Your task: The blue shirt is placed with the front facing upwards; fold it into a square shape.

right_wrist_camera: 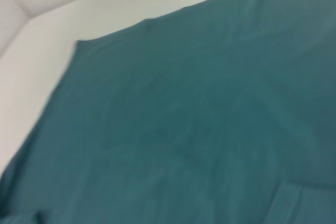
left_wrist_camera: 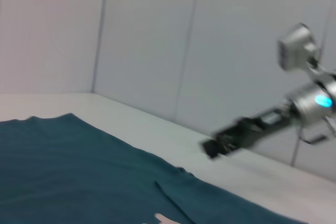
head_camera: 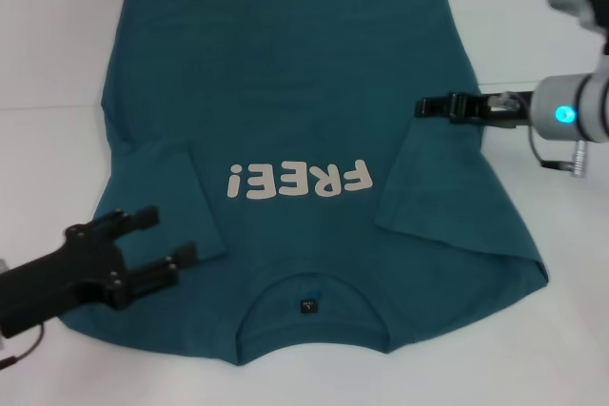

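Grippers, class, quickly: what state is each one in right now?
Left gripper: open, holding nothing, over the blue shirt's left sleeve.
Right gripper: cannot be told; at the shirt's right edge.

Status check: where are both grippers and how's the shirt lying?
Left gripper open, over the near left sleeve. Right gripper at right edge of the blue shirt. Shirt flat, front up, both sleeves folded in. Nothing in the way.

shirts: 1, the blue shirt [head_camera: 304, 140] (front up) | claws: 2, left claw [head_camera: 157, 240], right claw [head_camera: 421, 106]
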Motion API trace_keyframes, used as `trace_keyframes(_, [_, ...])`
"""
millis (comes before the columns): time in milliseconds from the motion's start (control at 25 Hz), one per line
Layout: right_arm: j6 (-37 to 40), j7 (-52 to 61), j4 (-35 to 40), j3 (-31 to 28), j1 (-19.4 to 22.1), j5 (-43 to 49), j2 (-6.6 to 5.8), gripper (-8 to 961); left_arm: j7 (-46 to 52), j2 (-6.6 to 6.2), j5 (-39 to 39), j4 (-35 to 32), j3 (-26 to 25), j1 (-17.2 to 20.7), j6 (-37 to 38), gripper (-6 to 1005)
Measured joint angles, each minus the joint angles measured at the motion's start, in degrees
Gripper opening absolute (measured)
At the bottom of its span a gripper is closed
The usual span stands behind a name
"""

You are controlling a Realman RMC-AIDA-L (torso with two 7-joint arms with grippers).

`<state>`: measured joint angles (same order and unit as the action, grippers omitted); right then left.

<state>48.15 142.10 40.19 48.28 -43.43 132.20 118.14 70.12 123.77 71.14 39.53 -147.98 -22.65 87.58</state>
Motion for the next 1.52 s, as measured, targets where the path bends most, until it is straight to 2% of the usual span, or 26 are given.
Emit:
trace_keyframes(80, [7.37, -0.01, 3.91, -0.02, 2.52, -1.35, -0.99, 584, 2.86, -0.4, 0.07, 0.11, -1.55, 0.1, 0.72, 830])
trace_keyframes(240, [21.07, -1.5, 6.47, -1.19, 7.11, -6.1, -4.29, 678, 10.05, -1.38, 0.11, 1.13, -2.16, 0.66, 1.23, 830])
trace_keyframes(400, [29.91, -4.82, 6.62, -6.59, 11.26, -10.01, -6.9, 724, 18.81, -1.58, 0.05, 5.0, -2.18, 2.04, 1.54, 830])
trace_keyframes(560, [35.51, -8.14, 6.44, -11.95, 14.53, -10.54, -8.7, 809, 31.41, -1.6, -2.1, 10.56, -2.22, 3.93, 1.36, 831])
trace_keyframes(640, [36.32, -10.53, 6.25, -13.8, 15.92, -10.55, -8.89, 857, 34.93, -1.61, -4.42, 11.84, -2.28, 4.53, 0.28, 831])
trace_keyframes(760, [36.26, -14.41, 6.06, -15.46, 17.61, -10.43, -8.33, 931, 38.9, -1.59, -8.88, 13.02, -2.41, 4.93, -2.18, 828])
trace_keyframes(960, [35.69, -15.73, 5.92, -15.67, 18.3, -9.99, -8.01, 946, 40.65, -0.95, -13.3, 15.25, -1.61, 4.65, -5.47, 824])
trace_keyframes(1280, [33.68, -16.08, 3.13, -15.38, 17.32, -10.0, -8.43, 946, 40.38, -0.54, -17.86, 15.32, 1.45, 2.98, -11.71, 830])
trace_keyframes(1520, [33.03, -16.48, 1.79, -15.22, 16.6, -10.02, -8.57, 946, 44.48, -1.3, -18.4, 14.02, 1.51, 1.95, -11.57, 824])
